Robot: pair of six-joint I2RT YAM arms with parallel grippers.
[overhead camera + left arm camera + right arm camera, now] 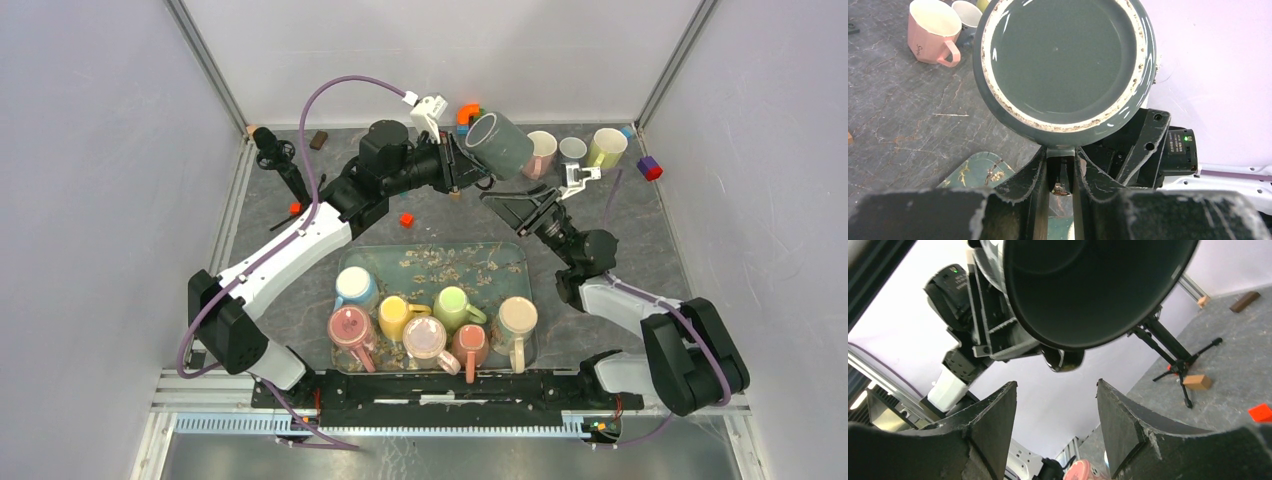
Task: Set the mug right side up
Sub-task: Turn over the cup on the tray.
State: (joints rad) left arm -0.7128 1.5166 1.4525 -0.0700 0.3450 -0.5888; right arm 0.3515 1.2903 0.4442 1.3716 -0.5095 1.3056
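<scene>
Hanging tilted in L gripper (1060,152), mug (498,143) mouth toward spread R gripper (1055,390).

Grey-green mug (1063,60) cut off by the top edge; its handle (1062,176) mostly hidden between fingers (1034,182) of the left gripper (1061,159); pink mug (928,42) lettering unreadable

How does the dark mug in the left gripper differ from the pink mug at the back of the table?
Colour: the dark mug is grey-green; the pink mug is pale pink. Support: the dark mug hangs in the air, its handle clamped in the left gripper; the pink mug stands on the table. Pose: the dark mug is tilted; the pink mug is upright, mouth up. Both have one side handle.
</scene>
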